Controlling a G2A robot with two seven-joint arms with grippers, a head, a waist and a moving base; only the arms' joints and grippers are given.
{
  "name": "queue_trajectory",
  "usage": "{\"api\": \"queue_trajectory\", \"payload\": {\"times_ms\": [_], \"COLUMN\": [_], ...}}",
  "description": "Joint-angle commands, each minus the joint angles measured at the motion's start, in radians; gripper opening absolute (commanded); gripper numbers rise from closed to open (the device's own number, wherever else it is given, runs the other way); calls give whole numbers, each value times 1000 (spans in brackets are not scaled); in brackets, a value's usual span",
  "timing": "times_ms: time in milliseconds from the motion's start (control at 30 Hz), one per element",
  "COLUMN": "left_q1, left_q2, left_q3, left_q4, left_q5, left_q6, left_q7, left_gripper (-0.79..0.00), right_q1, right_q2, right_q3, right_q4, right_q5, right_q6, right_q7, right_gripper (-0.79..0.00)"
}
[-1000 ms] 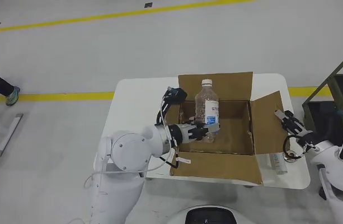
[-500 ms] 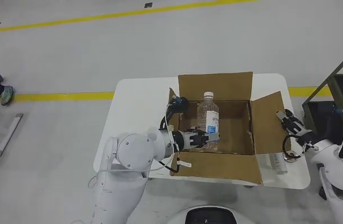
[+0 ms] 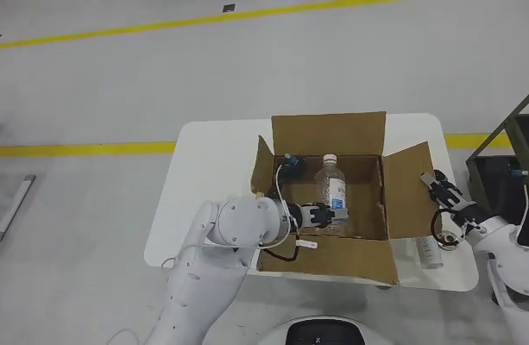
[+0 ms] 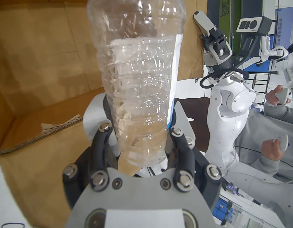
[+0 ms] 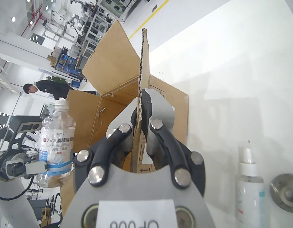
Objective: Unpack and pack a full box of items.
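An open cardboard box (image 3: 333, 134) stands on the white table (image 3: 212, 172). My left gripper (image 3: 320, 216) is above it, shut on the lower part of a clear plastic bottle (image 3: 331, 191) with a white cap and a blue and white label, held on its side. Up close, the bottle (image 4: 137, 84) sits between the dark fingers (image 4: 102, 141) of the left gripper (image 4: 139, 134). My right gripper (image 5: 140, 112) is shut on the edge of the box's right flap (image 5: 143, 72); from above, the right gripper (image 3: 437, 183) is at that flap's (image 3: 406, 185) outer edge.
A small white spray bottle (image 3: 428, 252) lies on the table right of the box, beside my right arm; it shows as a spray bottle (image 5: 249, 186) next to a round metal part (image 5: 285, 192). A dark frame (image 3: 506, 147) stands beyond the table's right end.
My left arm has carried the bottle to the right and lower, still above the box. The box's left flap has swung outward. My right gripper stays on the right flap.
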State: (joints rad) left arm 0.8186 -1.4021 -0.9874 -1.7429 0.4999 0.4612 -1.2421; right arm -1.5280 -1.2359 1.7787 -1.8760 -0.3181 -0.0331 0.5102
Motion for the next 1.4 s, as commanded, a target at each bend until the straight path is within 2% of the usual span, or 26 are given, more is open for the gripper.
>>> {"api": "queue_trajectory", "payload": {"times_ms": [0, 133, 300, 367, 567, 1033, 1067, 1133, 1167, 1200, 1233, 1367], "left_q1": [-32, -97, -126, -143, -162, -168, -169, -172, -174, -175, -176, -183], "left_q2": [-8, -17, -28, -29, -34, -22, -21, -21, -21, -21, -21, -21], "left_q3": [45, 124, 119, 137, 134, 166, 167, 171, 174, 177, 181, 192], "left_q4": [56, 166, 282, 308, 328, 425, 430, 441, 444, 446, 448, 456], "left_q5": [2, 81, 22, 56, 52, 80, 77, 74, 72, 69, 67, 58], "left_q6": [19, 29, 106, 113, 146, 155, 158, 163, 165, 166, 168, 176], "left_q7": [-2, -22, -11, -3, 37, 38, 42, 46, 48, 49, 51, 59], "left_gripper": [-785, -785, -785, -785, -785, -785, -625, -520, -428, -132, 0, 0], "right_q1": [-3, -10, -10, -11, -14, -14, -15, -16, -18, -19, -22, -31], "right_q2": [1, 4, 6, 8, 11, 20, 21, 22, 23, 23, 24, 26], "right_q3": [0, 5, 7, 9, 14, 4, 5, 6, 6, 7, 7, 7], "right_q4": [-7, -21, -27, -31, -34, -29, -28, -29, -29, -31, -32, -37], "right_q5": [5, 6, 23, 25, 34, 18, 17, 16, 17, 13, 11, 11], "right_q6": [5, 7, 21, 25, 36, 46, 46, 44, 43, 41, 40, 40], "right_q7": [3, 11, 13, 15, 17, 29, 27, 25, 24, 23, 24, 23], "right_gripper": [-785, -785, -785, -785, -785, -785, -785, -785, -785, -785, -785, -785]}}
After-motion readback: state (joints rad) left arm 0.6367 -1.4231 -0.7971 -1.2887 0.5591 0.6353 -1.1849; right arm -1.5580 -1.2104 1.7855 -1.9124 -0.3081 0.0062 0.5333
